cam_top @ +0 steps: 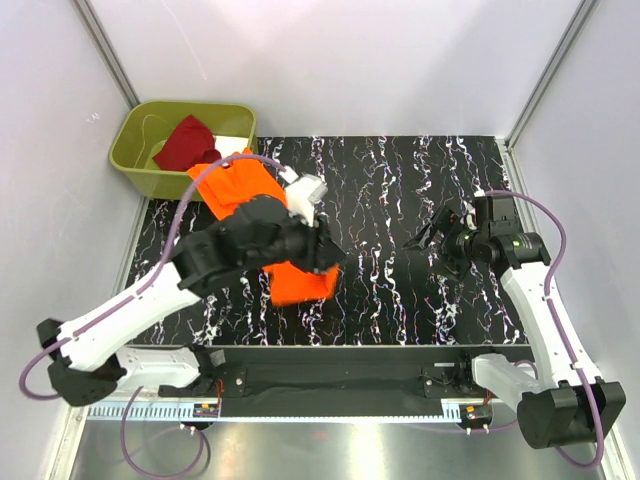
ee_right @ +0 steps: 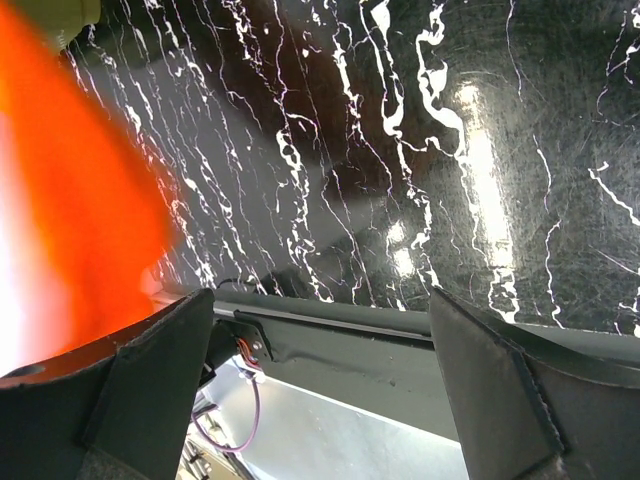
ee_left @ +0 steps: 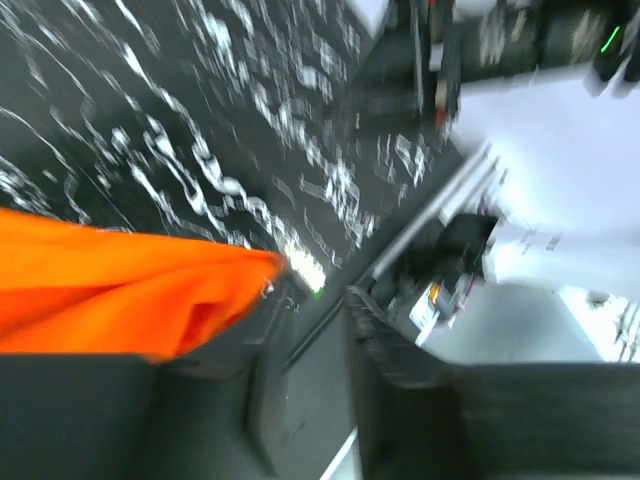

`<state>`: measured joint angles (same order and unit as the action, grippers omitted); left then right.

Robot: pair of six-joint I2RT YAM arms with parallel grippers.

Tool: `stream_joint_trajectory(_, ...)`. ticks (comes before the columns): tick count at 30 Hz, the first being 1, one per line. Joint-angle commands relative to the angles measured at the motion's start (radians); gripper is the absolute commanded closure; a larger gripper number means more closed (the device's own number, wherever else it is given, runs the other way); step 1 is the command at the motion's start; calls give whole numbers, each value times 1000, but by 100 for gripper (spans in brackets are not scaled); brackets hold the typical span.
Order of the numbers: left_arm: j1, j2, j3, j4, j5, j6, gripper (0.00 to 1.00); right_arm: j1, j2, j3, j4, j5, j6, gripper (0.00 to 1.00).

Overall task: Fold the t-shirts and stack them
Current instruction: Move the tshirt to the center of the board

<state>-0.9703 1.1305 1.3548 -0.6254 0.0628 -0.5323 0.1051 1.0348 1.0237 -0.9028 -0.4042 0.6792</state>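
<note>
The orange t-shirt (cam_top: pixel 300 285) lies stretched on the black marbled mat, from the bin's edge toward the middle front. My left arm reaches across it, and my left gripper (cam_top: pixel 335 260) hovers at its near right end. In the blurred left wrist view the jaws of the left gripper (ee_left: pixel 320 300) stand apart with nothing between them, and the orange cloth (ee_left: pixel 120 290) lies just beside the left finger. The dark red t-shirt (cam_top: pixel 185 142) sits crumpled in the olive-green bin (cam_top: pixel 135 165). My right gripper (cam_top: pixel 432 238) is open over bare mat; orange cloth (ee_right: pixel 70 200) shows blurred at its far left.
The bin stands at the back left corner, on the mat (cam_top: pixel 400 200). White enclosure walls stand on the left, right and back. The metal rail with the arm bases (cam_top: pixel 330 380) runs along the near edge.
</note>
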Motion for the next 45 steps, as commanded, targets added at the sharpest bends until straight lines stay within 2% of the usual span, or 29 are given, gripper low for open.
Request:
stream_joint_trajectory(1,-68,-4,10,23,-26,20,56,8,-19,-17,12,-4,-10,4)
stream_joint_trajectory(2,-76,-15,7,24,-61,23,39,10,-15,-28,12,-8,-13,4)
stream_joint_trajectory(4,-76,-61,-11,27,-116,22,24,8,-1,-40,19,-45,-13,3)
stream_joint_trajectory(5,-73,-78,-32,17,-176,40,8,10,16,-48,37,-64,-15,2)
stream_joint_trajectory(6,-71,-93,-34,0,-213,48,1,11,27,-48,48,-83,-13,2)
stream_joint_trajectory(9,-24,-144,-55,-31,-273,121,1,31,68,-36,128,-128,2,3)
stream_joint_trajectory(12,95,-181,-63,-80,-351,126,1,71,149,13,206,-128,2,6)
stream_joint_trajectory(13,233,-179,-60,-101,-336,117,5,93,181,38,212,-130,0,9)
stream_joint_trajectory(15,406,-161,-55,-171,-209,101,25,123,287,130,222,-134,-9,12)
stream_joint_trajectory(16,538,-135,-66,-178,-177,113,36,139,324,165,222,-128,-18,13)
stream_joint_trajectory(17,583,-118,-98,-172,-157,127,39,165,388,226,220,-122,-29,14)
stream_joint_trajectory(19,689,-66,-132,-127,-123,167,37,176,444,281,225,-120,-21,14)
stream_joint_trajectory(21,725,-35,-181,-4,-130,225,29,179,508,357,211,-128,-18,15)
stream_joint_trajectory(22,758,-3,-201,39,-162,230,21,179,522,378,203,-137,-26,15)
stream_joint_trajectory(25,910,116,-233,162,-69,242,21,179,544,440,148,-125,-67,15)
stream_joint_trajectory(28,1013,248,-188,214,-8,239,34,179,524,457,84,-105,-93,13)
stream_joint_trajectory(29,1034,273,-183,233,27,242,40,179,501,440,84,-102,-93,14)
stream_joint_trajectory(30,1050,291,-184,262,102,252,41,179,487,425,88,-102,-92,13)
stream_joint_trajectory(31,1062,316,-203,332,135,268,41,179,473,406,108,-105,-78,13)
stream_joint_trajectory(33,1061,340,-210,368,213,348,43,179,433,351,139,-110,-64,13)
stream_joint_trajectory(39,1061,402,-259,452,261,420,43,179,400,319,168,-100,-73,12)
stream_joint_trajectory(45,1061,433,-298,541,204,425,41,179,370,291,208,-111,-53,12)
